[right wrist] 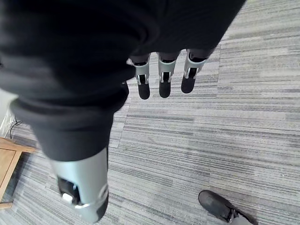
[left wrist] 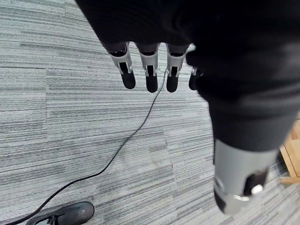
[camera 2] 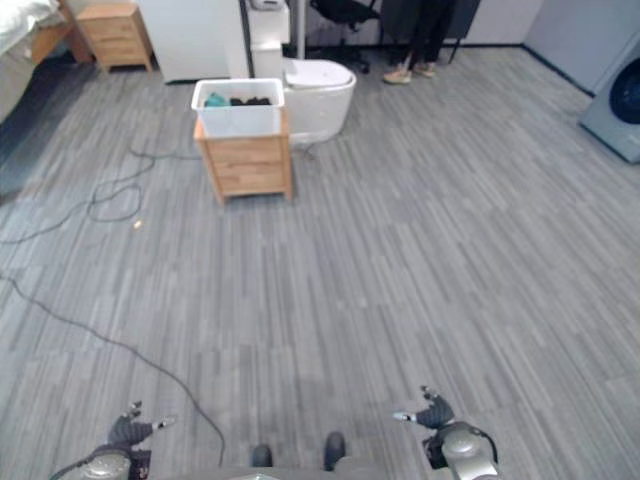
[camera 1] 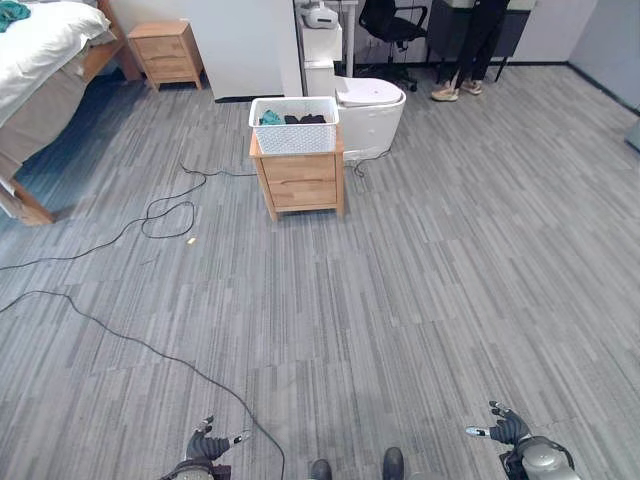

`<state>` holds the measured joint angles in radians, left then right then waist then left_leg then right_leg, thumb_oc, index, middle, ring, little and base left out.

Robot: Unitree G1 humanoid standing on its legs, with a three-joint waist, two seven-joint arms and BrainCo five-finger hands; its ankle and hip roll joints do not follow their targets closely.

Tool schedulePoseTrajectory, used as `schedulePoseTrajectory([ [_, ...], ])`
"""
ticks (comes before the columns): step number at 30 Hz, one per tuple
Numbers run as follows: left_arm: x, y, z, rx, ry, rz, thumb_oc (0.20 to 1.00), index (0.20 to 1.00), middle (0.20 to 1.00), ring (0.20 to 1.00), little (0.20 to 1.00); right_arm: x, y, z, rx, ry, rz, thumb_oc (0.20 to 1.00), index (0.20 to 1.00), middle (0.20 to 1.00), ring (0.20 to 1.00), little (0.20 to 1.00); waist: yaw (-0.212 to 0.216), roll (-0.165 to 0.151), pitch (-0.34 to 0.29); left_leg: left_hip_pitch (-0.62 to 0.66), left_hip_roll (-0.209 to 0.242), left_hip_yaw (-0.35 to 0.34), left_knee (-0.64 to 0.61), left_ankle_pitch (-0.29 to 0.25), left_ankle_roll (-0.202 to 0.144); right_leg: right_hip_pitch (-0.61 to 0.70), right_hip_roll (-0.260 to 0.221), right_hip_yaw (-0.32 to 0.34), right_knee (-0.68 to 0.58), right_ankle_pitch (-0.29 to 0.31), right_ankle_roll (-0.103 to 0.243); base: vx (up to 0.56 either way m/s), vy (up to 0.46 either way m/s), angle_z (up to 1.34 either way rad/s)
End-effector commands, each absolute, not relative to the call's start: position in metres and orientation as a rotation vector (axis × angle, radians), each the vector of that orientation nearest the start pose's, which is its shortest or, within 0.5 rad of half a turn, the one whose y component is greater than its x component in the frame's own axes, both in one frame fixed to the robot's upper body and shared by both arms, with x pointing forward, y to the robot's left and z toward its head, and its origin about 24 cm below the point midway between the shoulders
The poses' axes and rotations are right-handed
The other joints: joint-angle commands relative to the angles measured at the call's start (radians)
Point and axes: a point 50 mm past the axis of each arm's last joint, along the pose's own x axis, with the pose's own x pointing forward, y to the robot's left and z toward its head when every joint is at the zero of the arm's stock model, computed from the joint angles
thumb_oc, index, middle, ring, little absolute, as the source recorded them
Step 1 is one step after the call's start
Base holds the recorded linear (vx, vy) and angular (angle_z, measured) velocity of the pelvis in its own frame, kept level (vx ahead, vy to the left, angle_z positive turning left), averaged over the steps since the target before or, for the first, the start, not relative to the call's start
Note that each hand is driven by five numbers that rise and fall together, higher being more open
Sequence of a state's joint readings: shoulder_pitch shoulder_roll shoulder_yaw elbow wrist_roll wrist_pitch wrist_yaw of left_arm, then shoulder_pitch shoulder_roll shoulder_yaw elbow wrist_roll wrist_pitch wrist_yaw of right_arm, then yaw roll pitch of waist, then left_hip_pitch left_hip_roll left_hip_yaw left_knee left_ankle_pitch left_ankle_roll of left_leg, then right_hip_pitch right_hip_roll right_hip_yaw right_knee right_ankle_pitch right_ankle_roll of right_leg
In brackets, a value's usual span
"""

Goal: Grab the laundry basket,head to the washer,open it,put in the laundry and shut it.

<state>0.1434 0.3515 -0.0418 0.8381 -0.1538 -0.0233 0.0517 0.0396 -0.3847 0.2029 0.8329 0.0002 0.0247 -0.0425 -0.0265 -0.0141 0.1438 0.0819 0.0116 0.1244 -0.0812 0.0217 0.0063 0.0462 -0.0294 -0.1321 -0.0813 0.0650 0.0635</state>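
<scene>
Left hand [camera 1: 205, 443] and right hand [camera 1: 505, 427]: both low at near edge, fingers relaxed and spread, holding nothing, hanging over grey plank floor [camera 1: 400, 280]. White laundry basket [camera 1: 294, 125]: well ahead of both hands, untouched, sat atop small wooden cabinet [camera 1: 300, 180]; dark and teal laundry [camera 1: 290, 119] lay inside. Washer [camera 2: 618, 105]: far ahead, off to right hand's side. Person's legs [camera 1: 468, 50] stood beyond basket.

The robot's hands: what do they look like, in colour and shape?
Both hands look alike. The left hand and the right hand have silver fingers with dark rounded tips, set in a row. A dark cover hides the back of each hand and the wrist. Each thumb is thick and silver-grey with a dark patch near its end.
</scene>
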Motion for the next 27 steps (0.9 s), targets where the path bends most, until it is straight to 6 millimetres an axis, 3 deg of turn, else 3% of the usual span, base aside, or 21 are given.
schedulePoseTrajectory([
  [1, 0.128, 0.286, -0.113, 0.288, 0.87, 0.255, 1.0, 1.0, 1.0, 1.0, 1.0, 0.165, -0.265, -0.108, -0.541, 0.853, -0.004, 1.0, 1.0, 1.0, 1.0, 1.0, -0.005, -0.045, -0.022, 0.002, -0.027, 0.005, 0.033, -0.084, -0.013, -0.013, -0.058, -0.003, 0.073, -0.088, 0.089, 0.03, 0.016, 0.04],
  [7, 0.128, 0.287, -0.114, 0.276, 0.878, 0.274, 1.0, 1.0, 1.0, 1.0, 1.0, 0.167, -0.264, -0.109, -0.547, 0.859, -0.004, 1.0, 1.0, 1.0, 1.0, 1.0, 0.002, -0.049, -0.013, -0.013, -0.034, -0.004, 0.065, -0.1, -0.005, -0.022, -0.067, -0.008, 0.102, -0.097, 0.09, 0.02, 0.022, 0.02],
  [16, 0.144, 0.293, -0.101, 0.26, 0.787, 0.331, 1.0, 1.0, 1.0, 1.0, 1.0, 0.179, -0.259, -0.103, -0.522, 0.812, -0.025, 1.0, 1.0, 1.0, 1.0, 1.0, 0.025, -0.071, 0.021, -0.087, -0.064, -0.022, 0.17, -0.147, 0.019, -0.063, -0.099, -0.004, 0.165, -0.104, 0.109, 0.05, 0.1, 0.01],
  [20, 0.153, 0.296, -0.091, 0.263, 0.734, 0.332, 1.0, 1.0, 1.0, 1.0, 1.0, 0.188, -0.254, -0.098, -0.516, 0.773, -0.012, 1.0, 1.0, 1.0, 1.0, 1.0, 0.033, -0.072, 0.047, -0.1, -0.079, -0.038, 0.189, -0.163, 0.042, -0.138, -0.11, 0.021, 0.303, -0.094, 0.121, 0.04, 0.119, -0.04],
  [23, 0.158, 0.294, -0.089, 0.251, 0.715, 0.332, 1.0, 1.0, 1.0, 1.0, 1.0, 0.194, -0.249, -0.095, -0.508, 0.745, -0.003, 1.0, 1.0, 1.0, 1.0, 1.0, 0.031, -0.064, 0.08, -0.084, -0.084, -0.045, 0.19, -0.174, 0.05, -0.216, -0.104, 0.019, 0.423, -0.088, 0.111, 0.08, 0.103, -0.11],
  [27, 0.159, 0.29, -0.089, 0.239, 0.706, 0.322, 1.0, 1.0, 1.0, 1.0, 1.0, 0.197, -0.249, -0.092, -0.515, 0.734, 0.0, 1.0, 1.0, 1.0, 1.0, 1.0, 0.019, -0.056, 0.094, -0.042, -0.093, -0.056, 0.169, -0.19, 0.051, -0.262, -0.098, -0.017, 0.379, -0.072, 0.099, 0.21, 0.02, 0.04],
])
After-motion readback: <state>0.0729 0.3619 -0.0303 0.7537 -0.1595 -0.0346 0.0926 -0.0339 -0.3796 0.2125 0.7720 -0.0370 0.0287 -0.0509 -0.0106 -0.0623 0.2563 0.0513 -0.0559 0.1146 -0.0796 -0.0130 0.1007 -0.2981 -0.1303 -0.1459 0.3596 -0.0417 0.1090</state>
